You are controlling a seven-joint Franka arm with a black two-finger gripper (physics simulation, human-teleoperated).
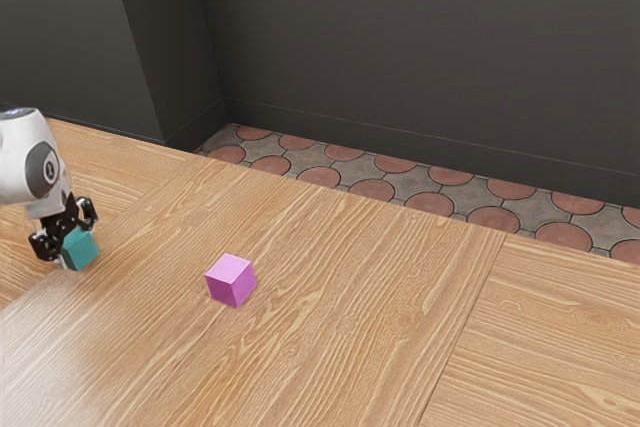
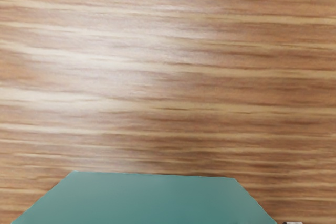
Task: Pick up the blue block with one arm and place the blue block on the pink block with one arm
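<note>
A: Blue block (image 1: pixel 82 250), a matte teal cube, is clamped between the fingers of the black gripper (image 1: pixel 66 243), low over the grained wood table (image 1: pixel 350 327).
B: Pink block (image 1: pixel 230 279), a smooth cube, sits well apart, toward the exterior view's right.

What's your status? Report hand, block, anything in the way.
Hand shut on teal block at the exterior view's left. Pink block apart, nearer mid-table, top bare. Only bare tabletop between.
</note>
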